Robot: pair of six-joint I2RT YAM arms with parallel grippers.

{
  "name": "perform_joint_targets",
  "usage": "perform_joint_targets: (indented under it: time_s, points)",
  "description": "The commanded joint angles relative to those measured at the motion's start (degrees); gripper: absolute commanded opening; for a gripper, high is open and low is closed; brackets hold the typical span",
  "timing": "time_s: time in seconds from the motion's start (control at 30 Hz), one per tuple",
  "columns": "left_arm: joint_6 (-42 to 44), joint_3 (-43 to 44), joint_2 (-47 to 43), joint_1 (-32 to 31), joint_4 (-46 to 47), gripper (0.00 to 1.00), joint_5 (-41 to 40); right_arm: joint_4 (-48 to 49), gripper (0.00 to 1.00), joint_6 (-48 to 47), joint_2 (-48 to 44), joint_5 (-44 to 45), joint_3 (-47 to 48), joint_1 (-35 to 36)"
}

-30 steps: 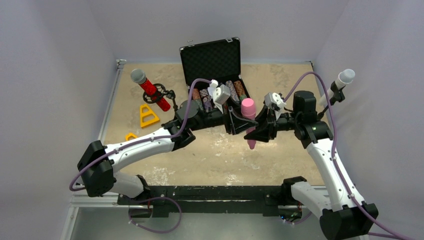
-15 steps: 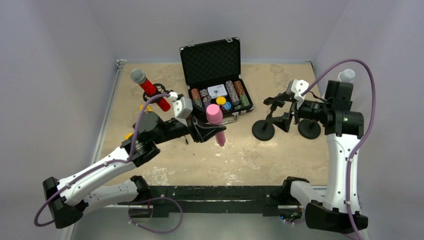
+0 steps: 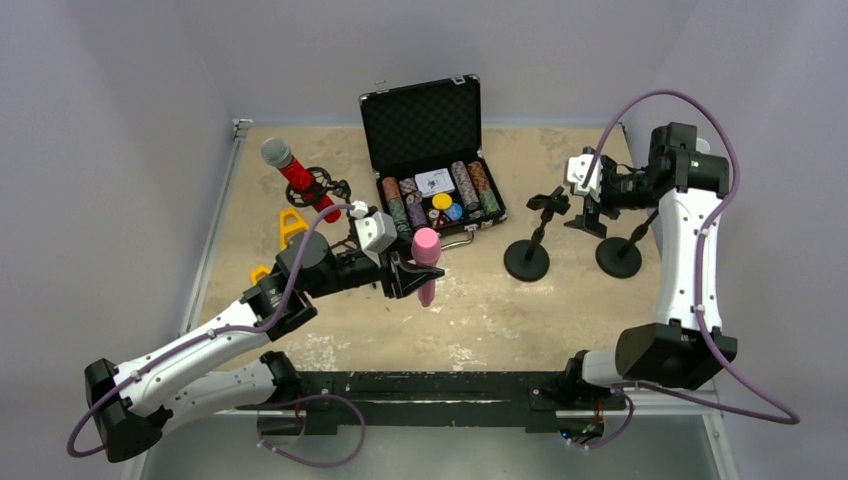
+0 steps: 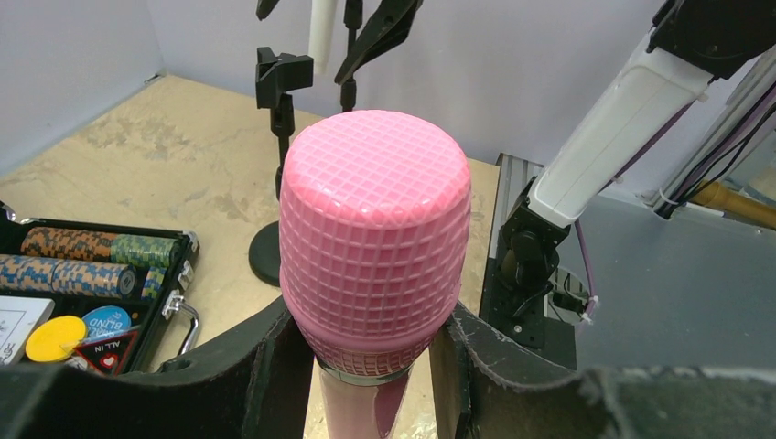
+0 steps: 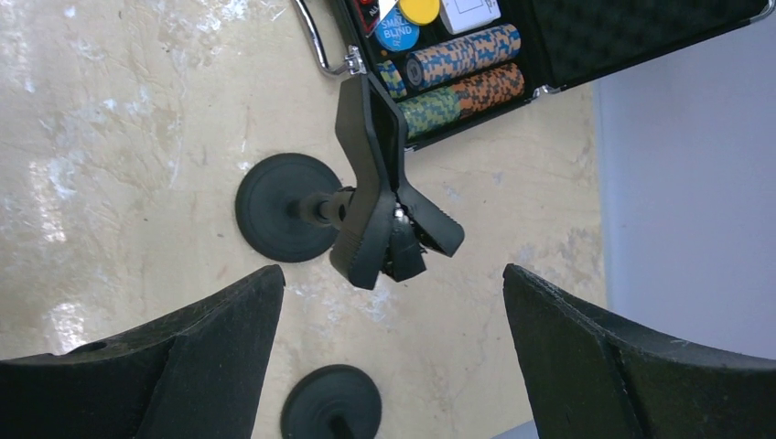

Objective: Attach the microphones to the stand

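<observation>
My left gripper (image 3: 408, 274) is shut on the pink microphone (image 3: 426, 258), upright with its head up (image 4: 373, 229) and my fingers (image 4: 265, 375) clamped just under the head. An empty black stand (image 3: 527, 258) holds its clip (image 5: 375, 215) above a round base. A second stand base (image 3: 618, 257) is to its right. My right gripper (image 3: 592, 208) hovers open over that clip, jaws wide apart and holding nothing (image 5: 392, 271). The glittery red microphone (image 3: 298, 180) leans in a stand at the far left. A white microphone (image 4: 320, 37) is partly hidden behind my right arm in the top view.
An open black case (image 3: 425, 120) of poker chips lies at the back centre. Yellow triangular pieces (image 3: 292, 226) lie left of my left arm. Walls close in on the left, back and right.
Both grippers were at the pink microphone; the right gripper opened, let go and swung back right over the stands. My left arm drew the microphone left and nearer.
</observation>
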Motion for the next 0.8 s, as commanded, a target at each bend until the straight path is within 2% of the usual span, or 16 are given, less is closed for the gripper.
perform_joint_targets:
  time_s: [0.0,0.37,0.77]
  points:
    - [1.3,0.9,0.8,0.2,4.0,0.0,0.5,-3.1,0.93,-6.5,2.1,0.5,4.6,-0.1]
    - [1.3,4.4,6.7,0.2,6.6,0.0,1.9,-3.2,0.89,-7.0,9.1,-0.3,4.1,2.4]
    - [3.1,13.9,18.2,1.2,11.3,0.0,4.4,-3.1,0.8,-10.6,8.4,-1.9,0.3,2.7]
